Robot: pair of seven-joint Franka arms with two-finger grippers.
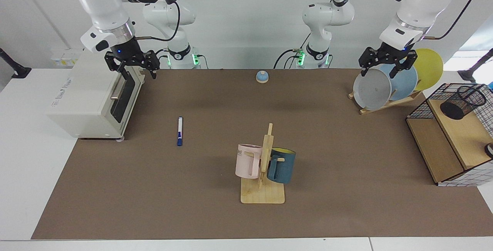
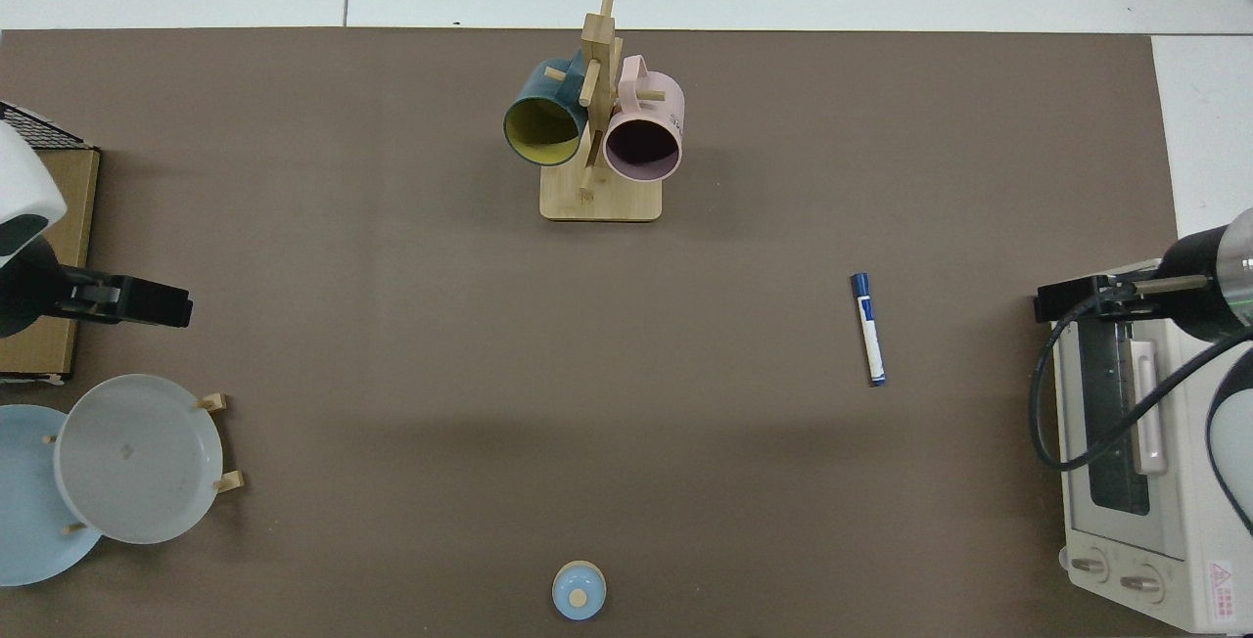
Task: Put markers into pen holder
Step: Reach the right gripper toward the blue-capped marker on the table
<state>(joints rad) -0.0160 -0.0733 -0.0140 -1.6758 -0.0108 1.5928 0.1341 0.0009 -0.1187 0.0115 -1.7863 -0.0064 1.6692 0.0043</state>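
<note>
The marker (image 1: 180,131) (image 2: 868,328), white with a dark blue cap and blue end, lies flat on the brown mat, left of centre in the facing view. The black mesh pen holder (image 1: 462,102) stands upright on the wooden shelf box at the far right; the top view does not show it. My right gripper (image 1: 138,74) (image 2: 1052,303) hangs open and empty above the toaster oven's door, left of the marker. My left gripper (image 1: 378,74) (image 2: 176,305) is open and empty too, hovering in front of the plate rack, left of the pen holder.
A white toaster oven (image 1: 92,101) sits at the left edge. A wooden mug tree (image 1: 265,166) with a pink and a dark teal mug stands centre front. A rack of plates (image 1: 385,85), the wire-and-wood shelf box (image 1: 435,147) and a small blue bell (image 1: 262,76) are also present.
</note>
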